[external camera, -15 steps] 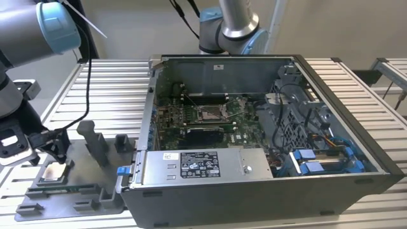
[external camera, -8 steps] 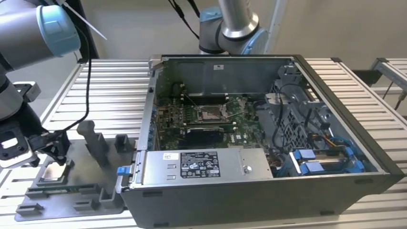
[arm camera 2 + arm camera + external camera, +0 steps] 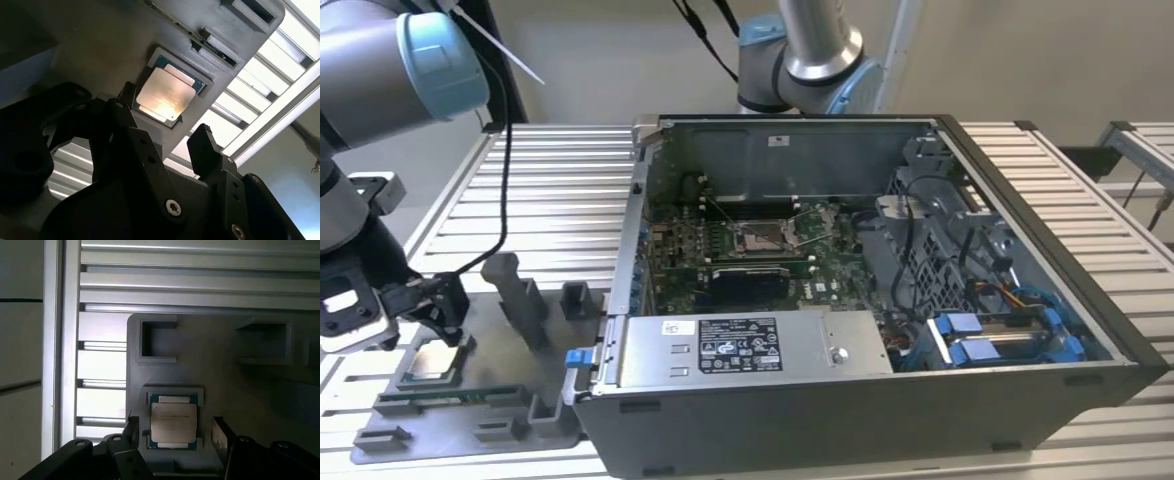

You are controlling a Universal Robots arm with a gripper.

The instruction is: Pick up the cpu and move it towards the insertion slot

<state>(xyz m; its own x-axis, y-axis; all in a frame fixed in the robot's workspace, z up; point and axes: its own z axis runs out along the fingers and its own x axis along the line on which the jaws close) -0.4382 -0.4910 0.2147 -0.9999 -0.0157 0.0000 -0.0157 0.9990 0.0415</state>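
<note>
Exterior view
- Surface (image 3: 547, 190): slatted metal; it carries an open computer case (image 3: 854, 300) and, on the exterior view's left, a grey tray (image 3: 520, 425).
- Insertion slot (image 3: 761, 237): shiny square frame on the green board inside the case, with the brownish centre exposed.
- Cpu (image 3: 438, 362): lies flat in the tray, silvery face up, well apart from the insertion slot.
- Memory stick (image 3: 447, 398): long, thin and green; it lies in the tray just beside the cpu, on the near side.
- Arm (image 3: 347, 210): reaches down at the exterior view's left edge.
- End effector (image 3: 434, 310): hangs just above the cpu, tips pointing down.

Second wrist view
- Cpu (image 3: 165, 95): seated in a square pocket of the tray (image 3: 100, 40), with light glaring off its metal top.
- End effector (image 3: 165, 111): the two black fingers (image 3: 202, 142) stand apart, one to each side of the cpu. Nothing is gripped.
- Contact: cannot tell whether the tips touch the tray.

First wrist view
- Cpu (image 3: 172, 422): square in its pocket, with a green edge showing around the metal lid.
- End effector (image 3: 175, 430): fingers (image 3: 220, 432) are spread wider than the cpu and flank its two opposite sides with gaps visible.
- Tray (image 3: 225, 380): a smaller square recess (image 3: 157, 342) sits near the cpu pocket.
</note>
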